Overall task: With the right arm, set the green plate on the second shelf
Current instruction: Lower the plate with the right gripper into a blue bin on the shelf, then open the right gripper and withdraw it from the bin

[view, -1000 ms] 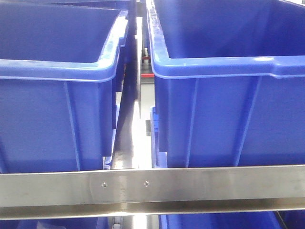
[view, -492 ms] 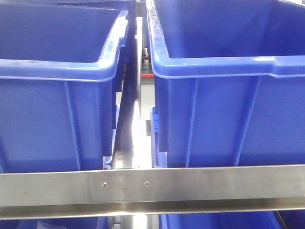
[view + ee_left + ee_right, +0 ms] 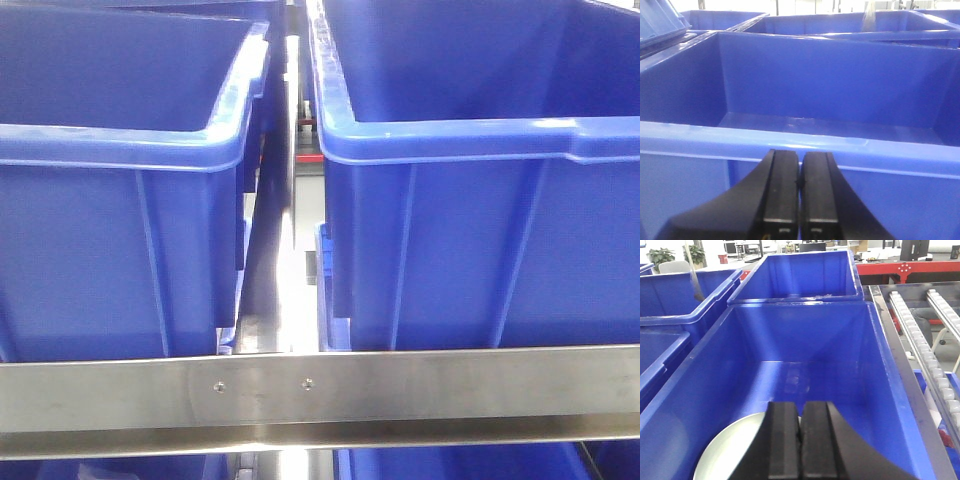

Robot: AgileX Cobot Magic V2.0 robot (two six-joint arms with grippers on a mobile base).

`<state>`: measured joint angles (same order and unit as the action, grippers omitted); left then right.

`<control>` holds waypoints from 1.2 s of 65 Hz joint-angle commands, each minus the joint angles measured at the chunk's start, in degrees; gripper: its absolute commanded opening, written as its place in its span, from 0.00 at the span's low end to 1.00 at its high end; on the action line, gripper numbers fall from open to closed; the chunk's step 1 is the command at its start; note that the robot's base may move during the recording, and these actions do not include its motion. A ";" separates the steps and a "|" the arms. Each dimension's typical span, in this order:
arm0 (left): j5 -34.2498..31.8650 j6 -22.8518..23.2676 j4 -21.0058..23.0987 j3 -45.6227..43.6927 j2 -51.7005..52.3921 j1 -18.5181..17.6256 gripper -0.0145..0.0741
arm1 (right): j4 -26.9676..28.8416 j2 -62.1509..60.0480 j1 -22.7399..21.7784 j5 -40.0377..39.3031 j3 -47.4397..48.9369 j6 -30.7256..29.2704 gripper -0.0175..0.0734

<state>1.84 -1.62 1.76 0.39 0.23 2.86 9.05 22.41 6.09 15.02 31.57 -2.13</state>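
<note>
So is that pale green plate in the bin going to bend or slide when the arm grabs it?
The green plate looks like rigid matte plastic, so probably stiff and light. Its low rim offers little to pinch, so it may slip. Lying flat in the blue bin, it shouldn't roll.

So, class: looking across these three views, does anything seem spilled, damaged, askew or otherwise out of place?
Nothing stands out. The blue bins sit upright and intact behind the steel rail; the green plate lies in the bin under the right gripper.

Two deep blue bins [image 3: 110, 200] [image 3: 480, 200] fill the front view side by side above a steel shelf rail [image 3: 320, 395], while a roller conveyor [image 3: 930, 335] runs along the right wrist view's right edge.
</note>
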 commanded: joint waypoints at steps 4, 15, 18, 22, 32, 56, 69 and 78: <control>-5.14 0.12 0.18 2.27 1.07 -0.04 0.31 | -0.21 0.20 -0.29 -5.68 0.06 -0.57 0.25; -5.14 0.12 0.18 2.27 1.07 -0.04 0.31 | -0.21 -3.91 -0.38 -17.27 -11.70 -0.31 0.25; -5.14 0.12 0.18 2.27 1.07 -0.04 0.31 | -0.21 -7.43 -0.38 -21.42 -16.28 -0.10 0.25; -5.14 0.12 0.18 2.27 1.07 -0.04 0.31 | -0.21 -12.21 -0.38 -25.96 -21.86 -0.10 0.25; -5.14 0.12 0.18 2.27 1.07 -0.04 0.31 | -0.65 -21.56 -0.38 -24.79 -29.76 -0.10 0.25; -5.14 0.12 0.18 2.27 1.07 -0.04 0.31 | -4.52 -23.85 -0.38 -17.53 -32.11 -0.10 0.25; -5.14 0.12 0.18 2.27 1.07 -0.04 0.31 | -4.79 -23.85 -0.38 -19.11 -32.11 -0.10 0.25; -5.14 0.12 0.18 2.27 1.07 -0.04 0.31 | -4.79 -23.85 -0.38 -20.45 -32.11 -0.10 0.25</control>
<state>1.84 -1.62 1.76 0.39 0.23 2.86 5.06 -0.64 6.09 0.92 -1.59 -2.02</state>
